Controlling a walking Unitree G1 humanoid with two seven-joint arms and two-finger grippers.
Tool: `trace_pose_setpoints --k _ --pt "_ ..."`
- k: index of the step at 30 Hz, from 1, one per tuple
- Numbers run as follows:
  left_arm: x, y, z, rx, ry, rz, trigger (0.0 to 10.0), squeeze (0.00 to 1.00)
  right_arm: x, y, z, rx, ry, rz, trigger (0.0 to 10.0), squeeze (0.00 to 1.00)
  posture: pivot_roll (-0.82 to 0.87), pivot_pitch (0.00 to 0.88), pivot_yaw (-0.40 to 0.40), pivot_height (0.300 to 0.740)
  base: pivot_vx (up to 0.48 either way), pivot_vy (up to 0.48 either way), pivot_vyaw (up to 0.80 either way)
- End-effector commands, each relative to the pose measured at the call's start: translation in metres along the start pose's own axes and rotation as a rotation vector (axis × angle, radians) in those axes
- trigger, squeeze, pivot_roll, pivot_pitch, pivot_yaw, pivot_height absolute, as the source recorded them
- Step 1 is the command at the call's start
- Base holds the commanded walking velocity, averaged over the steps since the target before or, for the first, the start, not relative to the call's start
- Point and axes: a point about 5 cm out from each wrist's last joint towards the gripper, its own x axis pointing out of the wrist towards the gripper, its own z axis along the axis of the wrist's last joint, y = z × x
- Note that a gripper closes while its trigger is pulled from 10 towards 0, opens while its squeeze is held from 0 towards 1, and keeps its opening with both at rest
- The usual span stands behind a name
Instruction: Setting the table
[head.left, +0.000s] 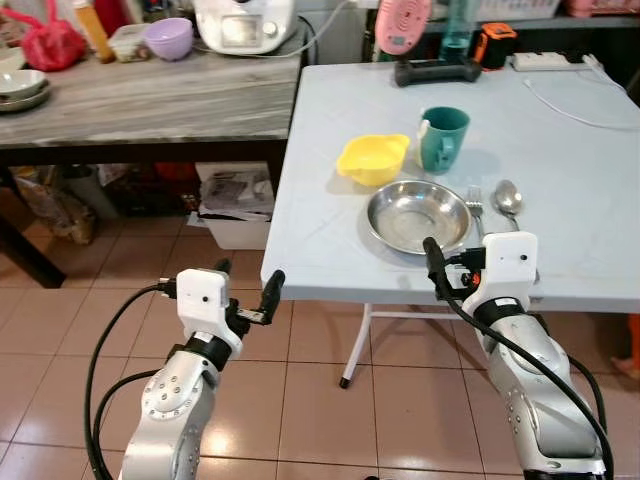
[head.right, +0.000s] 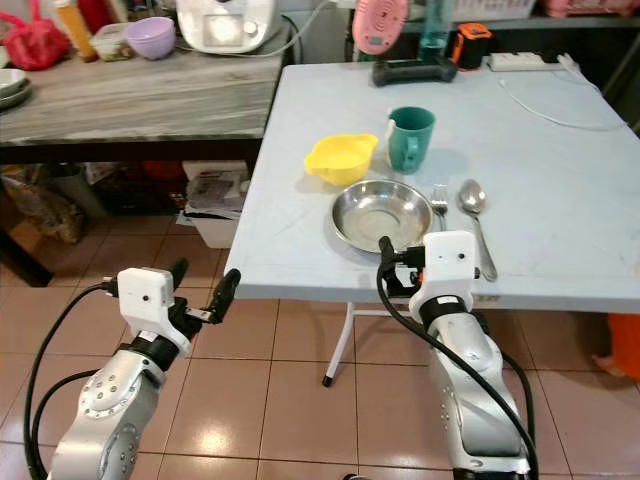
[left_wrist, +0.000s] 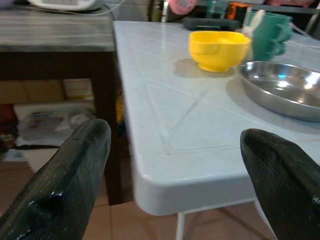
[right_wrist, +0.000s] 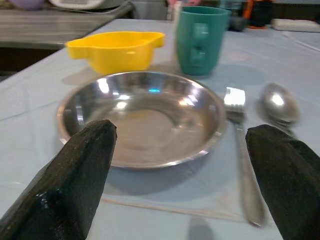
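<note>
On the light blue table (head.left: 320, 235) a steel plate (head.left: 418, 215) lies near the front edge. A fork (head.left: 476, 208) and a spoon (head.left: 508, 200) lie just right of it. Behind the plate stand a yellow bowl (head.left: 372, 159) and a green mug (head.left: 443, 138). My right gripper (right_wrist: 182, 170) hovers open at the table's front edge, facing the plate and fork, with nothing between its fingers. My left gripper (head.left: 247, 280) is open too, held just off the table's front left corner (left_wrist: 165, 185), over the floor.
A grey-topped counter (head.left: 150, 100) stands to the left, carrying a purple bowl (head.left: 168, 38), a white appliance (head.left: 243, 24) and plates (head.left: 20, 88). A white box of papers (head.left: 235, 205) sits beneath the counter. At the table's far end are a dark device (head.left: 436, 70) and a power strip (head.left: 548, 60).
</note>
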Motion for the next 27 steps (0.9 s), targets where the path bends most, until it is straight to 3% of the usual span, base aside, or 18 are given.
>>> trace_pose_setpoints --k 1,5,27 --pt "-0.0032 0.0017 0.0000 0.003 0.001 -0.005 10.0 0.00 0.0003 0.0013 0.0021 0.000 -0.006 0.010 10.0 0.00 -0.16 0.104 0.074 0.740 0.244 0.000 -0.57" --pt "-0.0039 0.0020 -0.0001 0.003 0.003 -0.007 10.0 0.00 0.0002 0.0027 0.0020 0.002 -0.005 0.013 10.0 0.00 -0.16 0.105 0.077 0.740 0.246 0.000 -0.51" --pt "-0.0091 -0.0024 -0.0058 0.000 0.030 -0.024 10.0 0.00 0.0011 0.0093 0.0007 0.011 0.001 0.044 10.0 0.00 -0.14 0.103 0.070 0.740 0.247 0.000 -0.03"
